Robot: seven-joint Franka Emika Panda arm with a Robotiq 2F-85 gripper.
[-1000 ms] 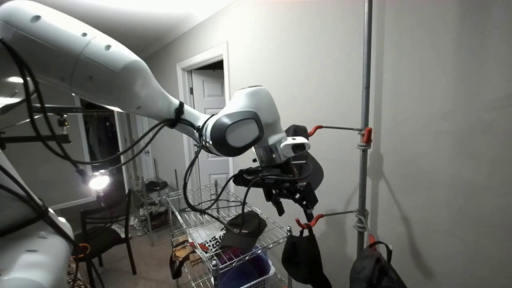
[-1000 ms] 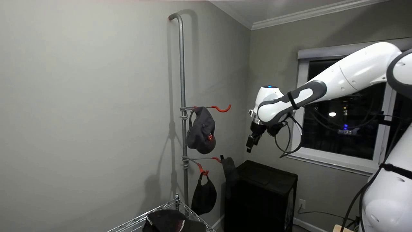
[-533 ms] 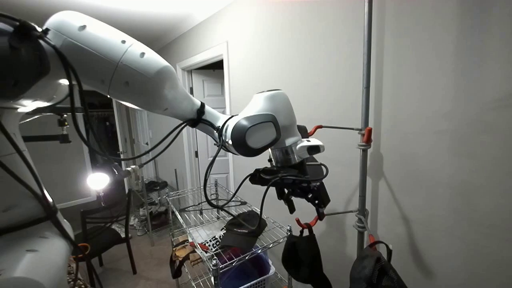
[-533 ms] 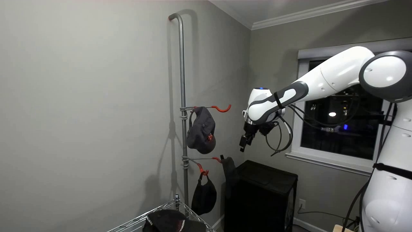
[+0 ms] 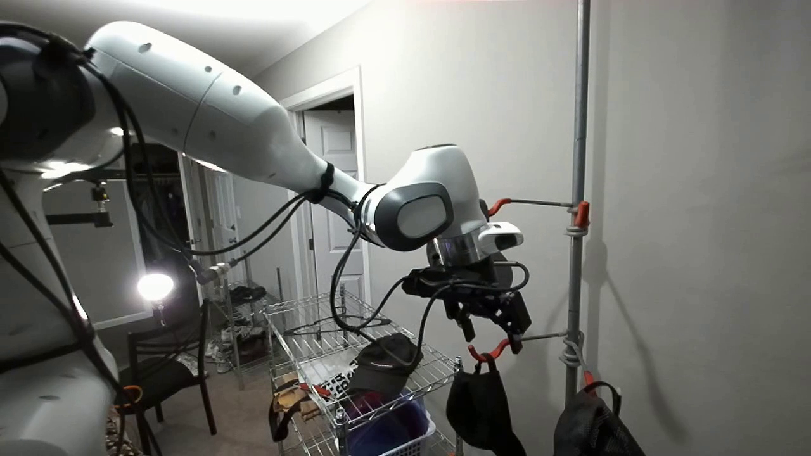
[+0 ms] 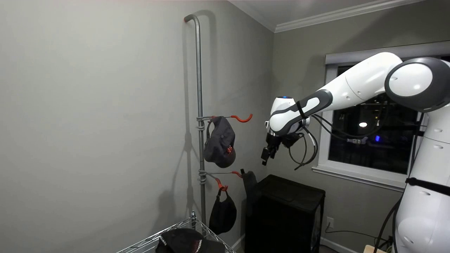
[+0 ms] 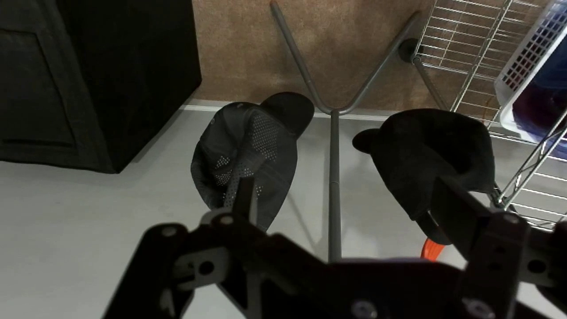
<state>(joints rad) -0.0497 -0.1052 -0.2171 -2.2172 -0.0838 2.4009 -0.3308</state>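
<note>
While the pincer (image 5: 493, 342) hangs spread and empty, lowering it might knock the black cap (image 5: 479, 405) off its red hook (image 5: 500, 349), though depth is unclear.

Beside the grey metal pole (image 6: 199, 77) carrying three dark billed caps (image 6: 221, 142), I'm seeing a silver wire shelf (image 5: 436, 375) bearing another cap (image 5: 384, 367).

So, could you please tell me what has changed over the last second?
The gripper moved toward the pole in both exterior views. Nothing was taken hold of or let go; its jaws stayed open. The hung caps and rack stayed put.
</note>
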